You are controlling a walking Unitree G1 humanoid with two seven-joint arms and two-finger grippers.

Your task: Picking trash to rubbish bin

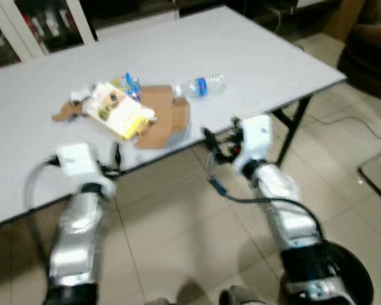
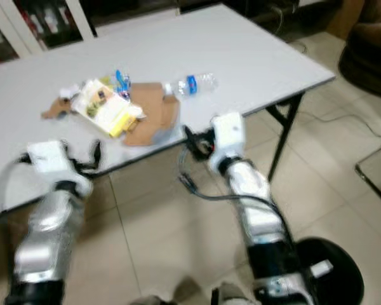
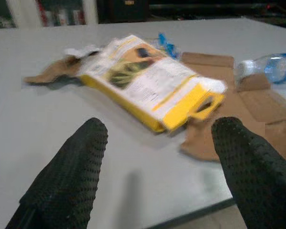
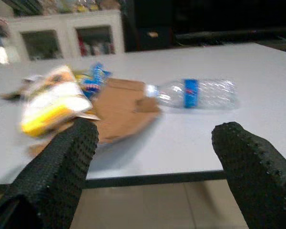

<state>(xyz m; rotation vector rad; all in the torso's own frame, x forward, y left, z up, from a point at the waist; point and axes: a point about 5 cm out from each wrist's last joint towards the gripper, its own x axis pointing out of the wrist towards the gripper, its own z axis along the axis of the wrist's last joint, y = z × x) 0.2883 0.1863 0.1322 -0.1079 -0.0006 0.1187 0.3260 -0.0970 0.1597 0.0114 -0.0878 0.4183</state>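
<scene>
On the grey counter (image 1: 273, 57), near its front edge: yellow packet (image 1: 119, 109), flattened cardboard (image 1: 162, 114), plastic bottle (image 1: 202, 86), all unpicked. Left end effector (image 3: 157, 167) fingers apart, facing the packet; right end effector (image 4: 155, 167) fingers apart, short of the edge. Approach step. Next: reach forward, close on one item.

Head stereo pair: looks forward and down from above onto the grey table (image 1: 254, 51), both arms in the foreground. Each wrist camera: low, near the table edge, looking level across the tabletop between its own fingers. All views share the yellow packet (image 3: 152, 86), flattened cardboard (image 4: 121, 105) and plastic bottle (image 4: 195, 93).
</scene>
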